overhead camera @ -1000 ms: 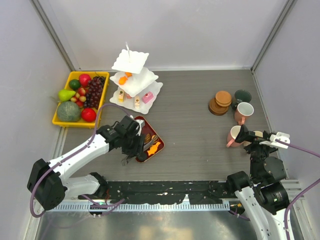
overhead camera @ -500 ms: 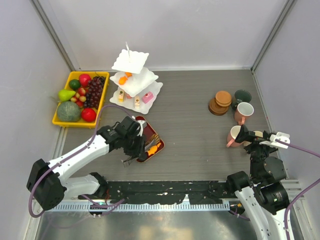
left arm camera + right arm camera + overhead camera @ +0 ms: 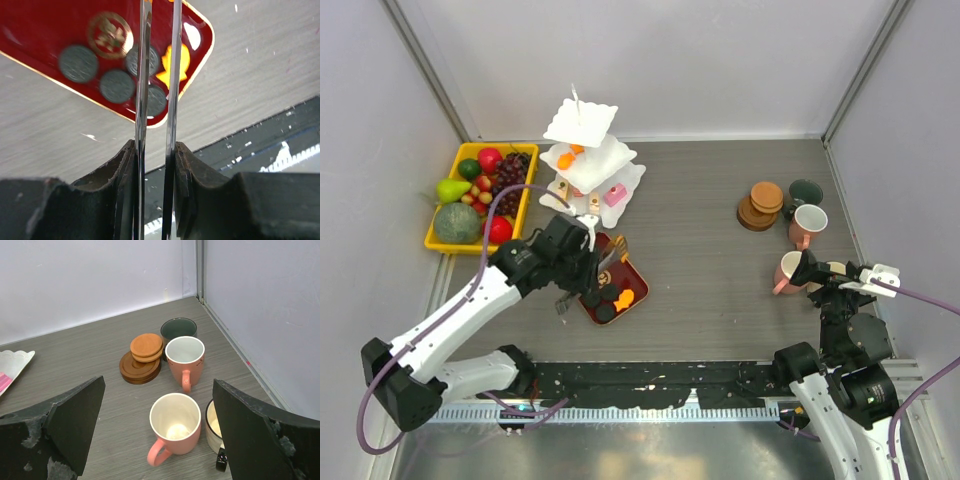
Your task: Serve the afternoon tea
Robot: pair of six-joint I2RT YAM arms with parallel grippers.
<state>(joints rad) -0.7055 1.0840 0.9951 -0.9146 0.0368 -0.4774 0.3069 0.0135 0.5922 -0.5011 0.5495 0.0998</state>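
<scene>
**While Tongs Are Clamped Over the Red Tray, Mugs Stand Beneath Open Jaws**

Where the left gripper (image 3: 155,150) is seen from its wrist, it is closed narrowly on the two blades of the metal tongs (image 3: 143,75). The blades are stretched out over the red gold-rimmed tray (image 3: 35,30). On this tray black round pastries (image 3: 77,63) and an orange pastry (image 3: 176,62) are laid. The tong tips are cut off by the picture edge, so contact cannot be judged.

The white three-tier scalloped stand (image 3: 585,150) is placed just beyond the tray, at the far left of the grey wood-grain table (image 3: 710,200). Orange and pink-and-cream pieces are carried on its tiers. The yellow fruit tray (image 3: 470,149) is set beside it.

The right gripper (image 3: 157,385) is held spread wide with nothing gripped. Two pink mugs (image 3: 175,427), a dark green mug (image 3: 178,327) and a beige mug (image 3: 215,425) are grouped below it. The stacked round brown coasters (image 3: 142,362) are just beside them.
</scene>
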